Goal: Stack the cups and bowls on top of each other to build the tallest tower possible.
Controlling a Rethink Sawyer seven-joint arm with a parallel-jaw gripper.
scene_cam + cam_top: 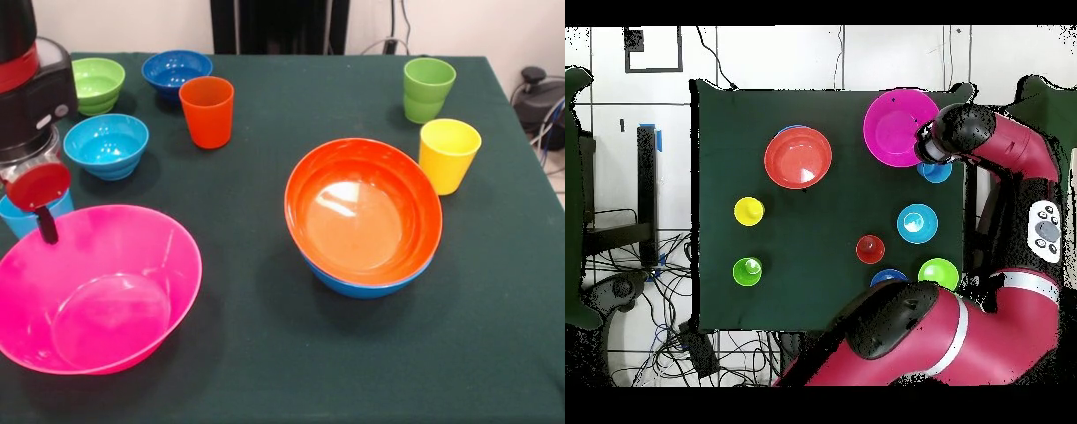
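Observation:
The wide pink bowl point(106, 291) sits flat at the near left, apart from the other large bowls. My gripper point(44, 216) comes down at its far-left rim and looks shut on that rim; overhead it shows at the bowl's right edge point(922, 148). The large orange bowl point(362, 212) lies nested in the blue bowl point(362, 284) at mid-table. The light blue cup point(22, 221) stands right behind the gripper, partly hidden. The orange cup point(207, 110), green cup point(428, 88) and yellow cup point(448, 155) stand upright and apart.
Three small ridged bowls sit at the far left: light blue point(106, 146), green point(97, 84) and dark blue point(177, 71). The pink bowl point(900, 125) lies close to the table's corner. The dark green tablecloth point(265, 371) ends at the right edge near the yellow cup.

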